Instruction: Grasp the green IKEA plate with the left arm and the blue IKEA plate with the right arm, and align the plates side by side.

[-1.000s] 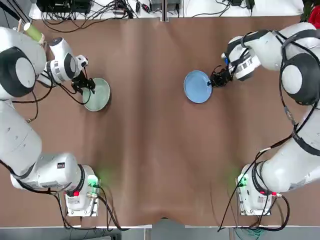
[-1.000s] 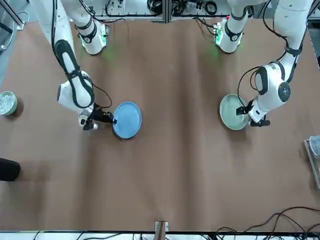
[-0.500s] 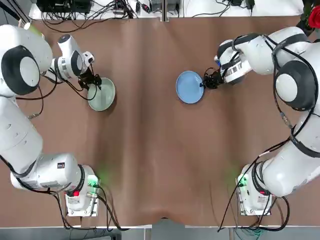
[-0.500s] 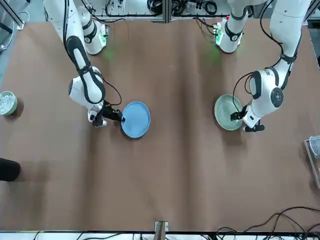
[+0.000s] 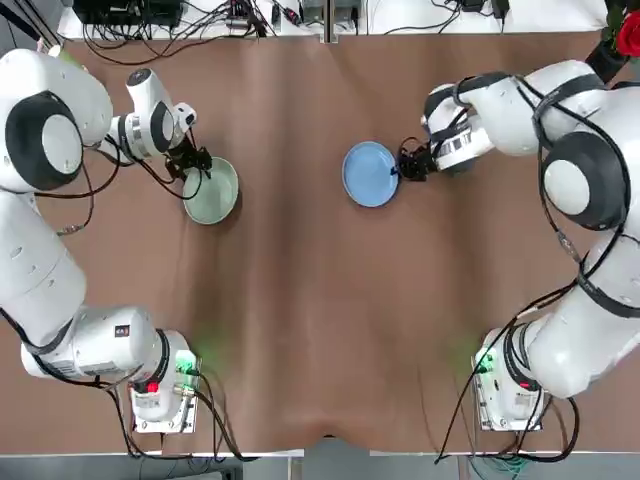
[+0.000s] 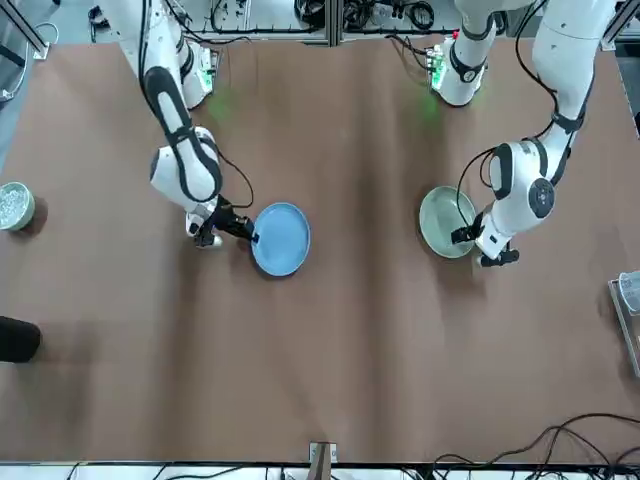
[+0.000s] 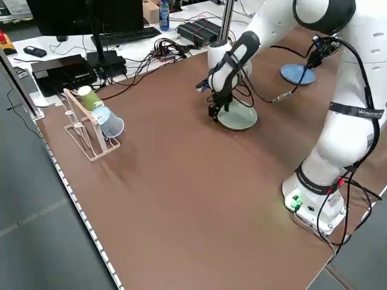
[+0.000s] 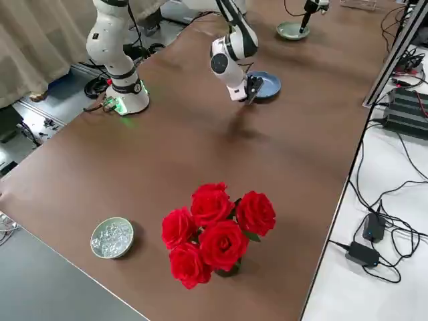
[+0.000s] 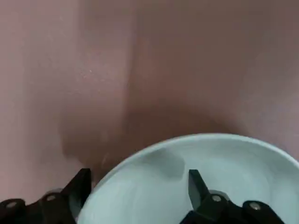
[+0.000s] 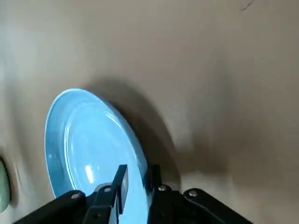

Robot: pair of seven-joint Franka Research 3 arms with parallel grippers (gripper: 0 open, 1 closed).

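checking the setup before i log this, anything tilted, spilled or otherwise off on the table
Only the blue plate stands out: the right gripper pinches its rim, and it is tilted rather than flat. The green plate looks level, its rim between the left gripper's wide fingers. Nothing spilled or damaged.

Probably lab, cabled electronics point(image 5: 170, 15), robot arms

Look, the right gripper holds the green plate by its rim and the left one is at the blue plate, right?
No, the colours are swapped. The right gripper pinches the blue plate by its rim; the left gripper is at the green plate. The top view shows it.
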